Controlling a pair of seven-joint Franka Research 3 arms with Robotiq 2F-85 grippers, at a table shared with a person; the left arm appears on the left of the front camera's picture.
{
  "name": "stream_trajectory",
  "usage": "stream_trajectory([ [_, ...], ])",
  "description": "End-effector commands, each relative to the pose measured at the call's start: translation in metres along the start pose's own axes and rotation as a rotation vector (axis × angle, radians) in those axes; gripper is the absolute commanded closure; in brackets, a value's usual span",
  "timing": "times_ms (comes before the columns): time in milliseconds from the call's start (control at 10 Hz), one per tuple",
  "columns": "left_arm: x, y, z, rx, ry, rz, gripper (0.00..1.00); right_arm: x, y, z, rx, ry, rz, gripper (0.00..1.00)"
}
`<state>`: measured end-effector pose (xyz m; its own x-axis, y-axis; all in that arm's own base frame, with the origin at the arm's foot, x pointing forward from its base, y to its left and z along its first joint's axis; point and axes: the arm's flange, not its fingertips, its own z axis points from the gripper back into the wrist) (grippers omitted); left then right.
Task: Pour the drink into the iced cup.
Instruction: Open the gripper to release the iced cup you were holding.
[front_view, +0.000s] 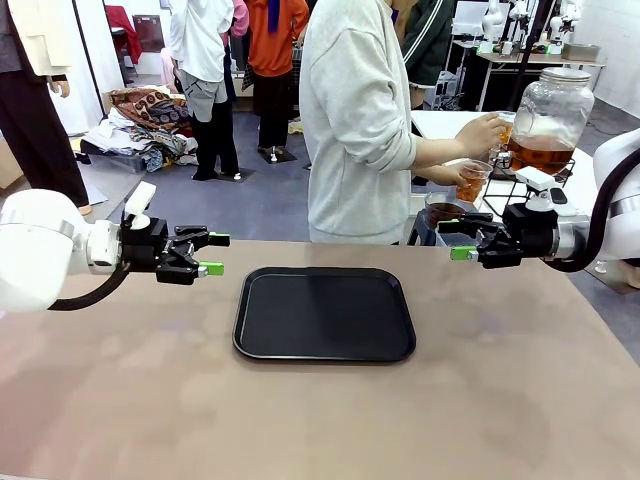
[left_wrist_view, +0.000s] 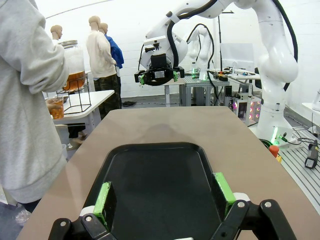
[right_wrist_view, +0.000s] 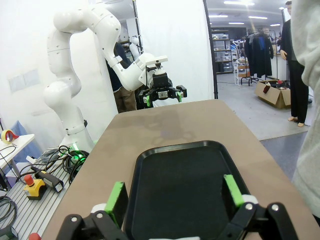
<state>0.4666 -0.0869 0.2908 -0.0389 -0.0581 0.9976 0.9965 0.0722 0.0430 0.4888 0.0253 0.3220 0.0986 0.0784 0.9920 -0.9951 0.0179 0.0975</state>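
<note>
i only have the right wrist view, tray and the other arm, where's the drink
Observer: In a glass dispenser jar on a side table beyond the table's far right corner.
Operator: anyone filling the cup
Observer: Yes, the person holds a clear cup at the jar; amber liquid is in it.
Operator: my pincer free
Observer: The right pincer is open and empty, hovering right of the black tray.
</note>
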Motion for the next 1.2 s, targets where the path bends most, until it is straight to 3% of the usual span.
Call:
stream_trajectory([
  [0,0.0016,-0.0008,-0.0004,-0.003,-0.005,-0.002,0.00,0.0033,-0.0008,-0.0010,0.002,0.003,0.005,0.00],
  [1100,0.0016,-0.0008,-0.0004,-0.003,-0.005,-0.002,0.00,0.0033,-0.0008,-0.0010,0.002,0.003,0.005,0.00],
])
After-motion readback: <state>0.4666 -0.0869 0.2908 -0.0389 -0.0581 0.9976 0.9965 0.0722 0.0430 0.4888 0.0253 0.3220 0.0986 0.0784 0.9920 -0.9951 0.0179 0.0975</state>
